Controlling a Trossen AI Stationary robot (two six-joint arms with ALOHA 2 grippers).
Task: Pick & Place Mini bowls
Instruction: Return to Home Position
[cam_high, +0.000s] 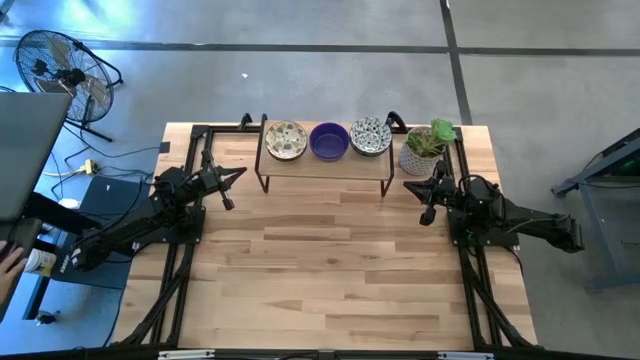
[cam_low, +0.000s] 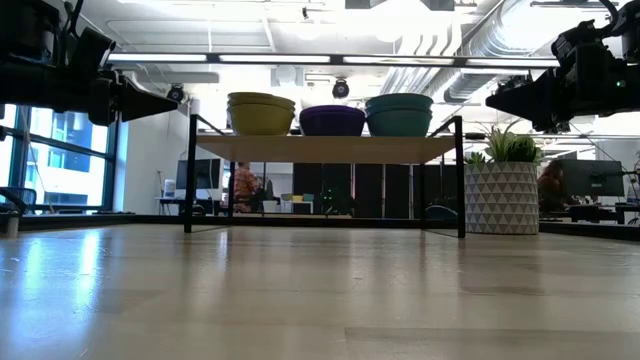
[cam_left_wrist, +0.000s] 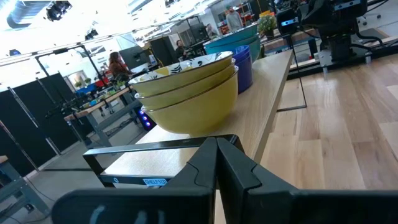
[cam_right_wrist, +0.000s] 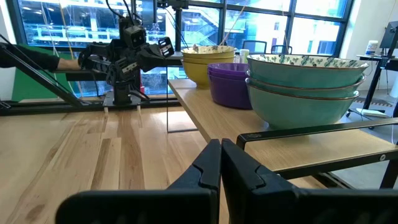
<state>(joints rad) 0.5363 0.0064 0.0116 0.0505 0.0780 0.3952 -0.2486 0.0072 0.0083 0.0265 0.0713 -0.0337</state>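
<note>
Three short stacks of mini bowls rest on their bases on a raised wooden shelf at the table's far side. One stack is yellow outside with a patterned cream inside, one is purple, and one is teal outside with a speckled inside. My left gripper hovers shut just left of the shelf, level with the bowls. My right gripper hovers shut near the shelf's right end.
A patterned pot with a green plant stands at the shelf's right end, close to my right gripper. The shelf's black legs reach down to the table. Bare wood fills the near half. A person's hand shows at the left.
</note>
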